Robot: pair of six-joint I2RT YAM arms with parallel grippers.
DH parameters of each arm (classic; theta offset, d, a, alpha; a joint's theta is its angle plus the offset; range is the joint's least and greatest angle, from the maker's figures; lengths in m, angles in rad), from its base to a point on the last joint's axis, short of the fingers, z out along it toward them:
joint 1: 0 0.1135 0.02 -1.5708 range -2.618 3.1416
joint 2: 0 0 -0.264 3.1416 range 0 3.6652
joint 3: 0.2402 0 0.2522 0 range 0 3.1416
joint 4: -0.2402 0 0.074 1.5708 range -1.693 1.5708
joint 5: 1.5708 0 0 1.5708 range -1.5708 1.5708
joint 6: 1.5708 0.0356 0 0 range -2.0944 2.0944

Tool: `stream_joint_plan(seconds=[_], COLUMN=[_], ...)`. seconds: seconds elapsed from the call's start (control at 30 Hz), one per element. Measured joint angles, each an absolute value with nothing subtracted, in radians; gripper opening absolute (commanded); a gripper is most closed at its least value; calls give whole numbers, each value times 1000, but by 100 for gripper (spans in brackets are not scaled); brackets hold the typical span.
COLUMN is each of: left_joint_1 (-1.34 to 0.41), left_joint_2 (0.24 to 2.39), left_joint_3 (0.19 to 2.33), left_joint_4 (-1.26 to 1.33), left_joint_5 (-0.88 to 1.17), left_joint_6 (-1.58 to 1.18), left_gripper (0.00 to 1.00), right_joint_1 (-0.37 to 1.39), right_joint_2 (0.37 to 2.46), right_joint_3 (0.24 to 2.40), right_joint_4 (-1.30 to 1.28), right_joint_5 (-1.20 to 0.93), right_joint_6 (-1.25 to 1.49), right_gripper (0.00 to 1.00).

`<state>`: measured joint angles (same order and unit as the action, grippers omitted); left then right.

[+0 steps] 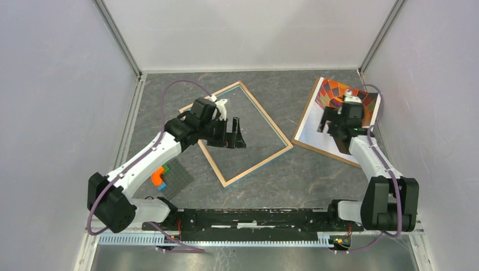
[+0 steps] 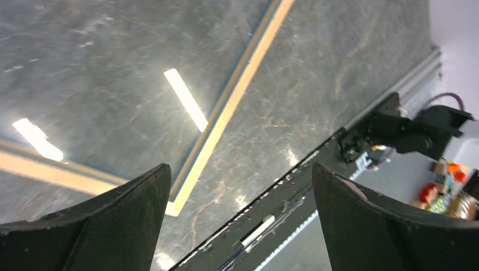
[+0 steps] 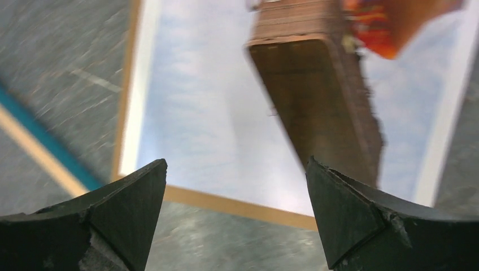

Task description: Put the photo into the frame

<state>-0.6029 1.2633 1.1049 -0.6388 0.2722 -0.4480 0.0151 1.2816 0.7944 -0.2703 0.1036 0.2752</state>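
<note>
r gripper [image 3: 236, 164] fingers wide apart, empty, hovering right over the photo [image 1: 313, 127], face up on a brown board [image 3: 237, 206] at far right, beside the frame [image 1: 266, 114] but not touching. l gripper [image 1: 234, 135] also spread, empty, over frame's clear middle. r arm nearer; photo must go left.

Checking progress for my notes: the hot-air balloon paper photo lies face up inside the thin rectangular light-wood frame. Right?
Not quite: the photo lies face up on a brown cardboard board right of the frame, not inside it; the top view shows it.
</note>
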Motion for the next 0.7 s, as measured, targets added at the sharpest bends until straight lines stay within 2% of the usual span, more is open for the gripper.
stream_joint_plan(seconds=[0.27,0.4,0.7], left_joint_1=[-609,-614,-626], left_joint_2=[1390,1421,1425], left_joint_3=[1105,1105,1105], left_joint_4=[-577,-569,-551], left_joint_5=[498,561,580], left_joint_6=[-469,-483,-532], left_gripper=[100,100,100], right_joint_1=[-348,-534,-732], right_joint_2=[1288,1282,1326], right_joint_3=[772,658,538], right_joint_4=[-235,-126,7], right_joint_5=[82,-59,-333], right_joint_6=[237,236,257], right_gripper=[98,98,94])
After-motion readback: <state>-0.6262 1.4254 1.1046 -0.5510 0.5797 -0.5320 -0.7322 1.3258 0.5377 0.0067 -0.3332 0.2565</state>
